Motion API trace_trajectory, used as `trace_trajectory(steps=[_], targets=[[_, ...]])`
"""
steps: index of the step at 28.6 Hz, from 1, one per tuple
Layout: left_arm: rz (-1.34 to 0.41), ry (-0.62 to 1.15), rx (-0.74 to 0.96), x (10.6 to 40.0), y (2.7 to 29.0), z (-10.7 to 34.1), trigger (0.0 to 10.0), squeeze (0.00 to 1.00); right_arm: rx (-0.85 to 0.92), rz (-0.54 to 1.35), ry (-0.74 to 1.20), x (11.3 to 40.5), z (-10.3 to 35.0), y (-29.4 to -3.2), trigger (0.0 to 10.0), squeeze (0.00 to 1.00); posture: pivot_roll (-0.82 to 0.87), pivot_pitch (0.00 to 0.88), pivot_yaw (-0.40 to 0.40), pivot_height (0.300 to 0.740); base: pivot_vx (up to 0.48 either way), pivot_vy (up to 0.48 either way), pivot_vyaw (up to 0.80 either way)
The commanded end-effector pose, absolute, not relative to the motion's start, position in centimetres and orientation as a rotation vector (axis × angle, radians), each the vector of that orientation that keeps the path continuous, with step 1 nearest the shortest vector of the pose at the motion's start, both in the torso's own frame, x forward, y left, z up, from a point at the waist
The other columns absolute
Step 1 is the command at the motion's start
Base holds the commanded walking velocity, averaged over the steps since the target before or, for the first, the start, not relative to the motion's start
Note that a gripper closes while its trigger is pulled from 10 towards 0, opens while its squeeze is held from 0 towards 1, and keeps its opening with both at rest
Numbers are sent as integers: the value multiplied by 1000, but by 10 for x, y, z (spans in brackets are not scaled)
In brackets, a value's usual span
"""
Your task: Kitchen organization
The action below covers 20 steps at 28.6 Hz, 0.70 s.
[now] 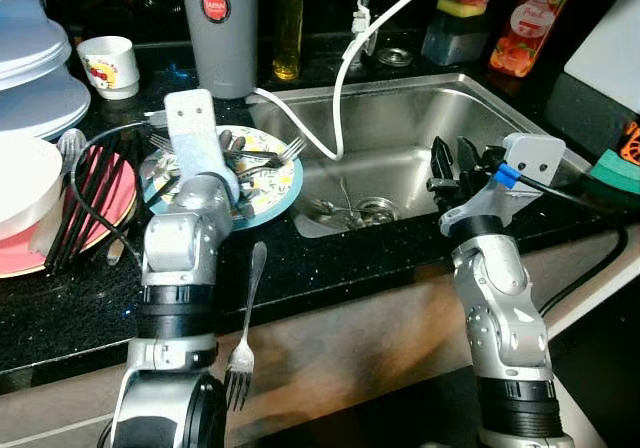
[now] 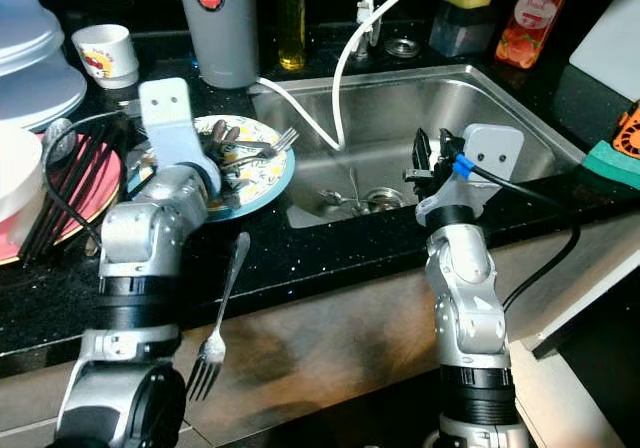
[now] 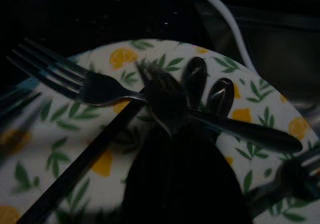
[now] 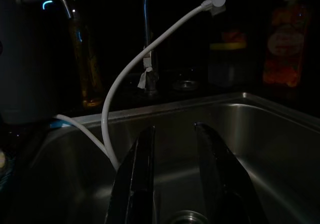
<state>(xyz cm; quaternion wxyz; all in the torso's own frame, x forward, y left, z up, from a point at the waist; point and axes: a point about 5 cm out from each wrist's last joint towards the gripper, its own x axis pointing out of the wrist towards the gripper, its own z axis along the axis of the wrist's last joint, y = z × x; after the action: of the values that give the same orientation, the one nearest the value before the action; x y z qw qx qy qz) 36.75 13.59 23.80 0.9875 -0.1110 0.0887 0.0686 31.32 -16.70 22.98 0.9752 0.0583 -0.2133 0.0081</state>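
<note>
A floral plate (image 1: 285,194) on the black counter holds several forks and other cutlery. My left gripper (image 3: 207,87) hangs low over it with its fingertips (image 3: 195,76) close together, touching a fork (image 3: 95,88) that lies crosswise under them. I cannot tell whether the fork is held. Another fork (image 1: 247,318) lies on the counter in front of the plate, tines hanging over the edge. My right gripper (image 4: 176,130) is open above the steel sink (image 1: 420,108), with nothing between its fingers.
A white hose (image 1: 340,78) droops into the sink, where a spoon (image 1: 335,208) lies by the drain. A grey tumbler (image 1: 218,28), an oil bottle (image 1: 288,23) and a cup (image 1: 108,65) stand behind. On the left are white bowls and a pink plate (image 1: 105,223).
</note>
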Motion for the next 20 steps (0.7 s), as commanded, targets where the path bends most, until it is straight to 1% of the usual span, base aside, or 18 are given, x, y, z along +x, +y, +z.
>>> trace_trajectory(steps=[1,3,4,5,6,8,9,10,12,13,16,17,20], targets=[[170,278,-215,369,143,215,0,0,124,2,-412,313,226,-170,10000,0,21,101,-35,740,0,0,0],[181,250,-209,370,145,220,0,0,124,1,-412,313,226,-170,10000,0,19,101,-31,740,0,0,0],[191,212,-197,372,147,227,0,0,124,0,-412,313,226,-170,10000,0,19,101,-31,740,0,0,0],[198,138,-189,372,149,237,0,0,124,1,-411,313,226,-170,10000,0,19,101,-31,740,0,0,0],[198,138,-189,372,149,237,0,0,124,1,-411,313,226,-170,10000,0,19,101,-31,740,0,0,0],[182,5,-186,372,148,257,0,0,124,2,-411,313,226,-170,10000,0,22,101,-36,740,0,0,0],[162,-78,-197,370,147,271,10000,0,124,4,-411,314,226,-169,10000,0,24,101,-40,740,0,0,0],[162,-78,-197,370,147,271,10000,0,124,4,-411,314,226,-169,10000,0,24,101,-40,740,0,0,0],[142,-205,-195,366,147,294,10000,0,124,9,-411,314,226,-168,10000,0,24,101,-40,740,0,0,0],[142,-205,-195,366,147,294,10000,0,124,9,-411,314,226,-168,10000,0,24,101,-40,740,0,0,0],[140,-334,-172,360,149,316,10000,0,123,11,-411,314,226,-168,10000,0,24,100,-42,740,0,0,0],[140,-334,-172,360,149,316,10000,0,123,11,-411,314,226,-168,10000,0,24,100,-42,740,0,0,0],[122,-463,-96,356,148,335,10000,0,121,12,-411,314,227,-168,10000,0,20,96,-45,740,0,0,0]])
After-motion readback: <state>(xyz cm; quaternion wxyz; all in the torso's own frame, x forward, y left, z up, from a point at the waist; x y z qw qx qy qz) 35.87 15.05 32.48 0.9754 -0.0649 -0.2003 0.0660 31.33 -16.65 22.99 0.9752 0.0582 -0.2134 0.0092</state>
